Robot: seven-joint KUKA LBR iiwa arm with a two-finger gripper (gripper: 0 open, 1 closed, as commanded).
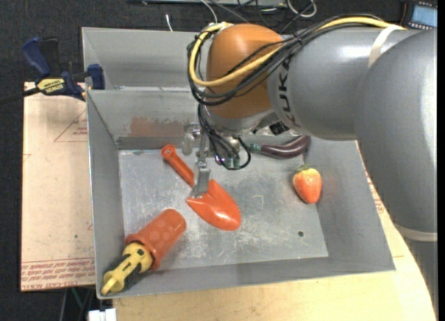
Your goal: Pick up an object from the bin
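Centre of bin [104,174], gripper [202,182] down at orange toy shovel [215,208], where handle meets blade; open or closed, can't tell. Bare floor between shovel and strawberry [308,184] on right. Orange-and-yellow tool [149,242] lies near front-left corner.
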